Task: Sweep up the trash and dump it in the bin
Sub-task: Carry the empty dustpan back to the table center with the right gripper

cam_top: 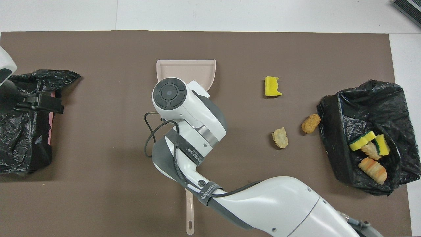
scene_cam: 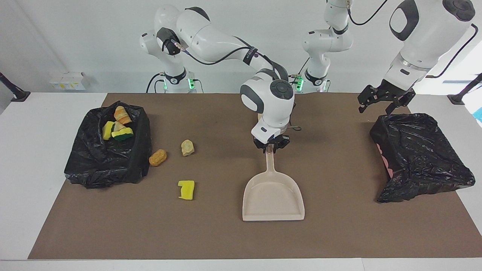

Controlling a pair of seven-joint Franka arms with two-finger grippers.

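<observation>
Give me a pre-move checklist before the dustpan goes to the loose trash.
1. Right gripper shut on dustpan handle: not ok, it is opening.
2. Dustpan empty, mouth facing away from the robots: ok.
3. Loose trash located on the mat: yellow sponge, pale lump, orange lump: ok.
4. Trash all in the bin: not ok, three pieces out.
5. Brush ready to sweep: cannot tell; a beige handle lies under the right arm.
6. Left gripper waiting over the second bin, out of the path: ok.
</observation>
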